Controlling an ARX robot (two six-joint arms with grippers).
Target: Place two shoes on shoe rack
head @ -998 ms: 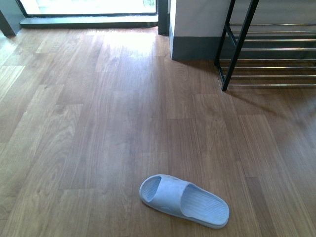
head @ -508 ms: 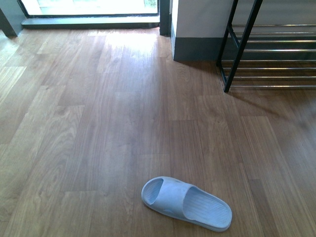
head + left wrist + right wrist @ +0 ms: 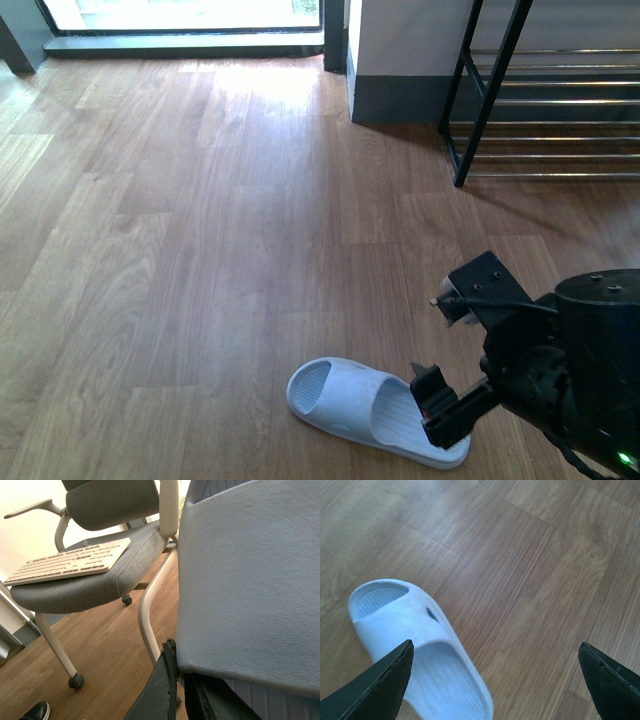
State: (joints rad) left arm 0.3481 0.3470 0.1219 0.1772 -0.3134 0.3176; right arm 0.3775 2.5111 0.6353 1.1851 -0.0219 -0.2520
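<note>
Black right pincer (image 3: pixel 495 647) hangs spread wide, gripping nothing, and 1 finger sits over the pale blue slipper (image 3: pixel 400 625) lying flat on the wood floor (image 3: pixel 530 555). Over to the left pincer (image 3: pixel 182 680): it looks pinched onto a second slipper (image 3: pixel 250 580), which fills that wrist view. Past it, an office chair (image 3: pixel 100 575) carries a keyboard (image 3: pixel 70 562). The shoe rack (image 3: pixel 540 110) stands well apart from the floor slipper, far right by the wall.

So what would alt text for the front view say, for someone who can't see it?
The robot's black right arm reaches down at the heel end of a pale blue slide lying on a wood floor. A black rack with chrome bars stands at far right, apart from both.
</note>
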